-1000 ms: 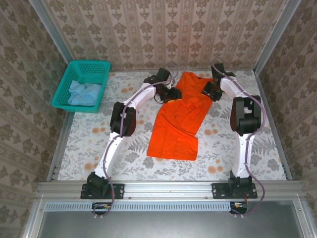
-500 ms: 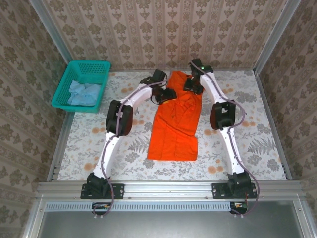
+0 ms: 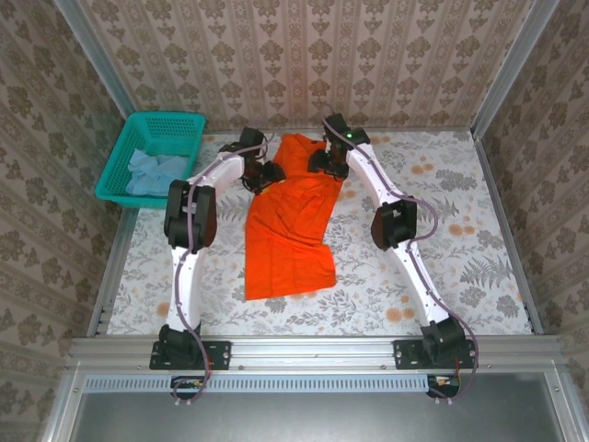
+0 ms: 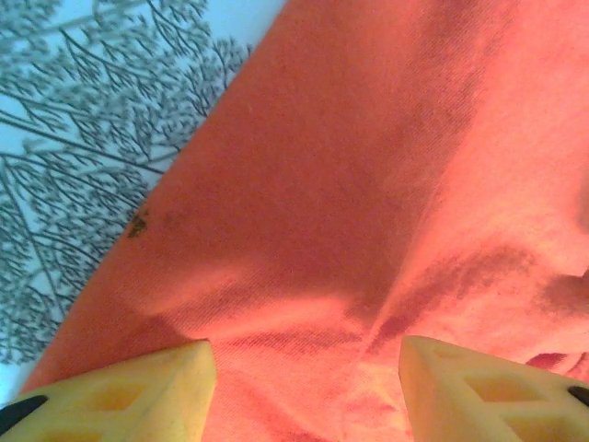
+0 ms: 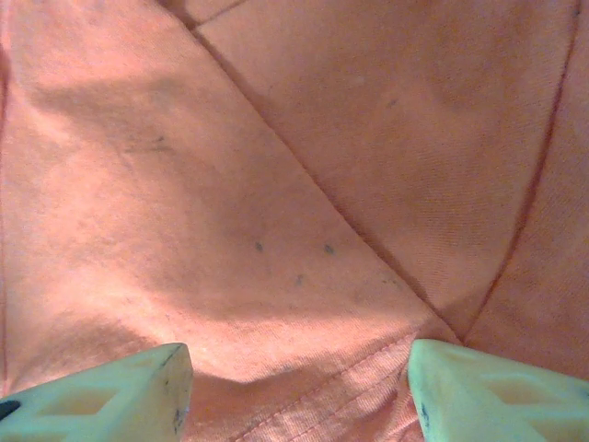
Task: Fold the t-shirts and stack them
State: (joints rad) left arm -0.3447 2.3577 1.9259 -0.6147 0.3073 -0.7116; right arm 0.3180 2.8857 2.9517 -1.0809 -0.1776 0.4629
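Observation:
The orange t-shirt (image 3: 290, 226) lies folded into a long strip on the table, collar end toward the back wall. My left gripper (image 3: 264, 175) rests over its upper left edge and my right gripper (image 3: 322, 164) over its upper right part. In the left wrist view the left gripper (image 4: 306, 357) stands open, with orange cloth (image 4: 368, 166) wrinkled under the gap. In the right wrist view the right gripper (image 5: 297, 354) is open over a stitched hem (image 5: 368, 368). The light-blue t-shirt (image 3: 156, 172) lies crumpled in the basket.
A teal mesh basket (image 3: 120, 175) stands at the back left, just past the left arm. Patterned walls close in the back and both sides. The floral tablecloth (image 3: 442, 249) lies bare right of the shirt and along the near edge.
Both grippers have swung left along the back of the table, and the orange shirt has slid left with them, its lower end now skewed. The right jaws have widened.

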